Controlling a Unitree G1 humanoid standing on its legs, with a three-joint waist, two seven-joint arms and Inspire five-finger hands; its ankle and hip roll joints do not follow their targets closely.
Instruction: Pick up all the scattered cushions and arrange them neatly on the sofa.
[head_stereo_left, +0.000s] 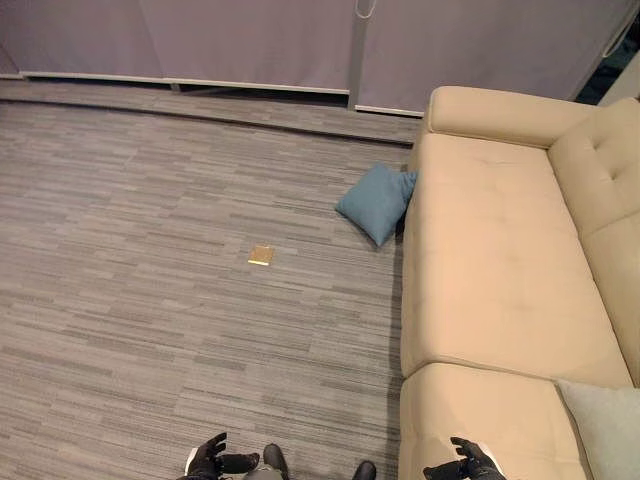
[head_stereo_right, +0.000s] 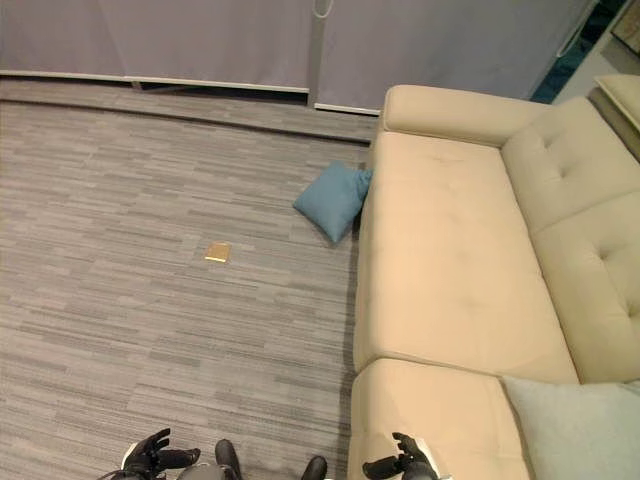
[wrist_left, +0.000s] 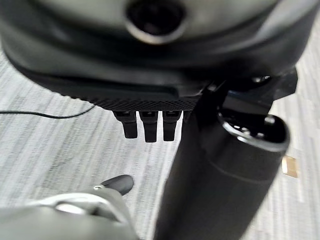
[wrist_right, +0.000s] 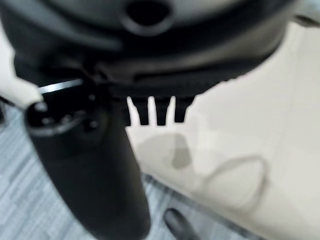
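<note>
Ahead at about one o'clock, the blue cushion (head_stereo_left: 377, 202) leans on the floor against the sofa (head_stereo_left: 490, 250), well apart from me. My right robot hand (head_stereo_left: 472, 462) is nearer; my left robot hand (head_stereo_left: 208, 459) is empty too, both with relaxed fingers.

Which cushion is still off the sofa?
The blue cushion, on the floor leaning against the sofa front. The pale grey cushion already lies on the seat.

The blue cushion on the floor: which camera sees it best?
The left eye view: the blue cushion shows whole, leaning against the sofa. The right eye view shows it just as fully. Both wrist views show floor or sofa past the hands, no cushion.
</note>
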